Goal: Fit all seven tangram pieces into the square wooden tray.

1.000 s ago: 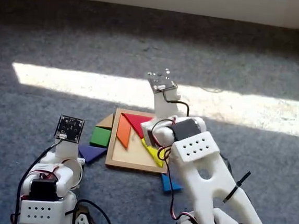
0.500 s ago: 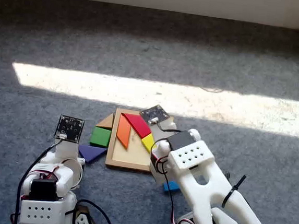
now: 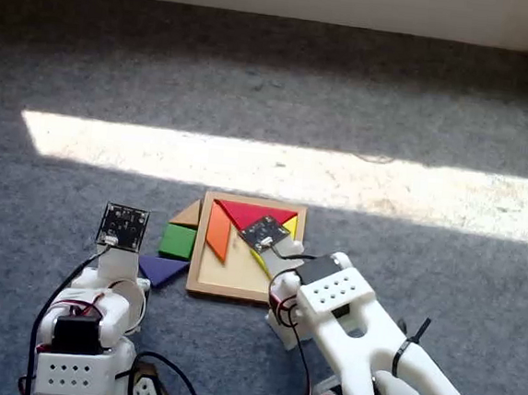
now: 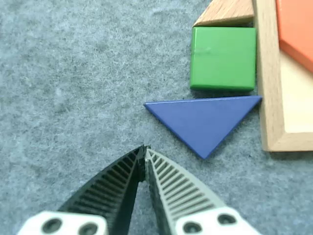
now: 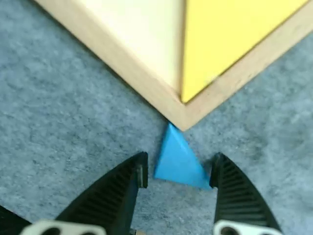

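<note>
The square wooden tray [image 3: 198, 287] lies on the carpet holding a red triangle [image 3: 249, 213], an orange piece [image 3: 217, 233] and a yellow triangle [image 3: 289, 226]. Left of it lie a wooden-coloured triangle [image 3: 188, 215], a green square [image 3: 178, 242] and a dark blue triangle [image 3: 160, 268]. My left gripper [image 4: 145, 149] is shut just short of the dark blue triangle [image 4: 205, 119], with the green square [image 4: 223, 58] beyond. My right gripper [image 5: 178, 169] is open, its fingers either side of a small light blue triangle [image 5: 178, 160] at the tray's corner [image 5: 183, 120], below the yellow triangle [image 5: 230, 34].
Grey carpet covers the floor, with a bright sunlit band [image 3: 340, 178] behind the tray. The right arm's body [image 3: 346, 316] reaches over the tray's near right corner. Open carpet lies to the left and far side.
The right arm has folded back and down from above the tray's far side to its near right corner, covering the light blue triangle. The left arm has kept still.
</note>
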Robot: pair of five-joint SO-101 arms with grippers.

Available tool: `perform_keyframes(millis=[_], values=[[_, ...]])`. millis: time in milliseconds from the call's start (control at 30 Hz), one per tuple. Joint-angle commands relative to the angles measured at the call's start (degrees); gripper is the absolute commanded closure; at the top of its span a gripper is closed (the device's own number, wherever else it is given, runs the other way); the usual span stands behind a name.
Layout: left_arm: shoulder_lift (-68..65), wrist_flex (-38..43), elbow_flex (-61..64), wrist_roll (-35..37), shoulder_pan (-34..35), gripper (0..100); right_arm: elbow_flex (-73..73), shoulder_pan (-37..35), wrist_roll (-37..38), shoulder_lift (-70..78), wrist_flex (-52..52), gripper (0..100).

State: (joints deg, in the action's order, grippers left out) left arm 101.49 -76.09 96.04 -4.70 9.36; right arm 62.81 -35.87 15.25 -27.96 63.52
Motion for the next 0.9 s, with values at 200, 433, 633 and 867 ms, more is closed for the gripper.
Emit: perform_keyframes(millis=[200, 433, 633, 867], values=[[2.59, -0.35, 1.19, -0.44, 0.66, 99, -0.22, -0.48, 0.35, -1.63, -0.40, 84.2], [2.59, -0.35, 1.19, -0.44, 0.66, 99, -0.22, -0.40, 0.53, -1.54, 3.82, 84.3], [2.59, -0.35, 1.19, -0.44, 0.66, 99, -0.13, -0.40, 3.96, -1.54, 4.44, 78.6], [2.59, -0.35, 1.19, -0.44, 0.66, 99, 4.53, -0.22, 10.81, -1.54, 0.84, 78.6]])
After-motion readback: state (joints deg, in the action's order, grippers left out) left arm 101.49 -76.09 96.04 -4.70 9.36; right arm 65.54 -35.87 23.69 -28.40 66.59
